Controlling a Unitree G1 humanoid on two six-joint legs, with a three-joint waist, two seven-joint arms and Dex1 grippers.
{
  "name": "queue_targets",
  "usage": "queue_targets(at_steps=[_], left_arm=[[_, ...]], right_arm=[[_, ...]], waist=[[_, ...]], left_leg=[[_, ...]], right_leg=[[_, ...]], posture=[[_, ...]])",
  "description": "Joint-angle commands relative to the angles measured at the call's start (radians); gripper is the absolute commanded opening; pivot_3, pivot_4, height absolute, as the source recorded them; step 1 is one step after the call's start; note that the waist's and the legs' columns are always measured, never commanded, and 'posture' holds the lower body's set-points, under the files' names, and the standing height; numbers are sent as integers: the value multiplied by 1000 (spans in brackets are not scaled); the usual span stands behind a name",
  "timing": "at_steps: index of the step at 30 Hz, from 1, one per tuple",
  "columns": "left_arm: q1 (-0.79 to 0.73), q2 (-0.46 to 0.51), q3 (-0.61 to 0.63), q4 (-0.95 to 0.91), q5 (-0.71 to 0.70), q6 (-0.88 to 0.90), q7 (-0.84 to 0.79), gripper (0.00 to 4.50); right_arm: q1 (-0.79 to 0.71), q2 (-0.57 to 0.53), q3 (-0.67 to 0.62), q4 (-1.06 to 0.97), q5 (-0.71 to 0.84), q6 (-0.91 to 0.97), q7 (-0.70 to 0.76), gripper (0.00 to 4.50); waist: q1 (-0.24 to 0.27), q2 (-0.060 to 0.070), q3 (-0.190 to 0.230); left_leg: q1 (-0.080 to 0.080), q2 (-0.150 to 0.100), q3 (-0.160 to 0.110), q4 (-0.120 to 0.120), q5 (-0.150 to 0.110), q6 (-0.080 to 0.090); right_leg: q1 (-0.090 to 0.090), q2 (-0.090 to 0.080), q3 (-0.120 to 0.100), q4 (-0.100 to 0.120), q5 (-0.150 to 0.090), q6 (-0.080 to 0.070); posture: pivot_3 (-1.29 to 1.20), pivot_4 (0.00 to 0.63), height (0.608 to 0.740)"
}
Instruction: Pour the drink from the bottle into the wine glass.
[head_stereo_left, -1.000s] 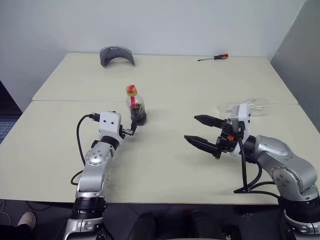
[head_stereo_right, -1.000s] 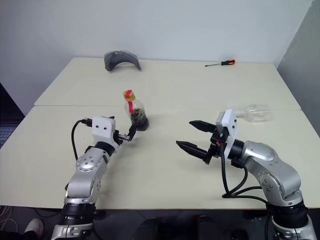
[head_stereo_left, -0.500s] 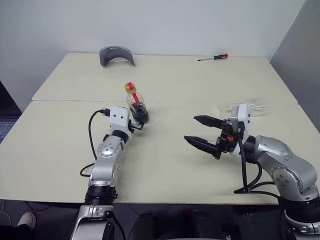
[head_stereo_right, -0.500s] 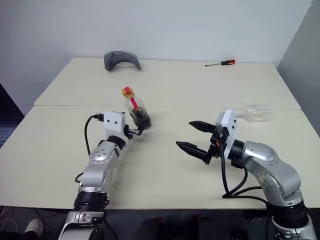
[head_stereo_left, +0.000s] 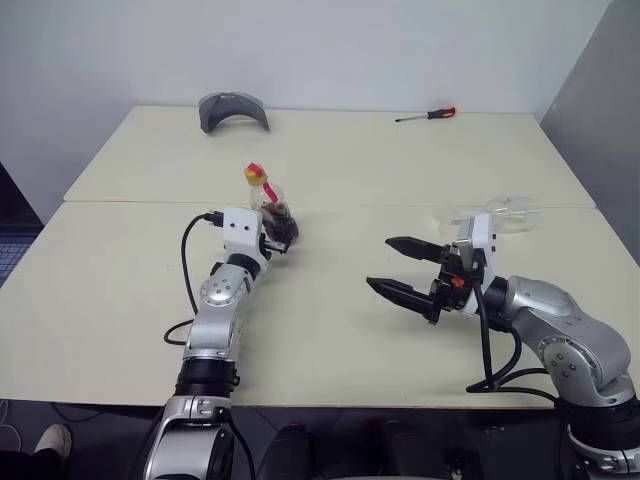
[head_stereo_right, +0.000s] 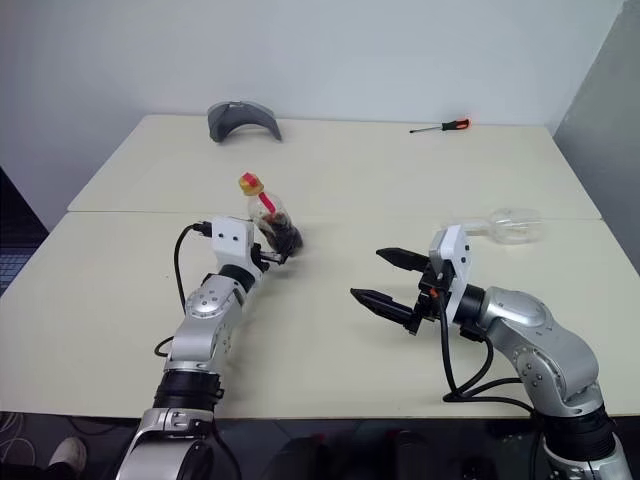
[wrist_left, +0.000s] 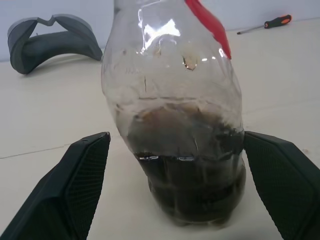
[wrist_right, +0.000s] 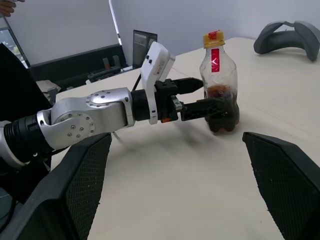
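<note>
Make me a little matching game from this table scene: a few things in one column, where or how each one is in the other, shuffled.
Things:
1. small clear plastic bottle of dark drink
2. clear stemmed wine glass
3. orange-handled screwdriver
4. grey curved piece

Places:
A. far right of table
B. lying on its side
C. far left of table
D. between the open left tool's fingers

Pairs: 1-D, 2-B, 3-A, 4-C

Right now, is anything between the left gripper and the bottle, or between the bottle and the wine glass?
Nothing visible. The left gripper is open with a finger on each side of the bottle. Bare table lies between it and the wine glass, which lies on its side.
</note>
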Motion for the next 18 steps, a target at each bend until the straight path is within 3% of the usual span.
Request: queue_targets(at_steps=[1,10,18], left_arm=[[-28,4,8,5,-3,-33,1,4477],[-63,-15,4,65,-1,-68,11,4477],[-164,-10,13,233,-6,-147,-11,4477]], right_arm=[[-23,1,-13,-32,15,-9,-2,4500],[-24,-1,-13,-38,22,-2,-12,4500],[-36,2,-8,-35,14,-8,-14,4500]], waist=[[0,0,0],[0,0,0],[0,0,0]], left_leg=[[0,0,0,0,0,0],[0,0,0,0,0,0],[-1,0,0,3,0,0]], right_leg=[[0,0,0,0,0,0],[0,0,0,0,0,0],[0,0,-1,0,0,0]], posture=[[0,150,740],[0,150,740],[0,150,740]])
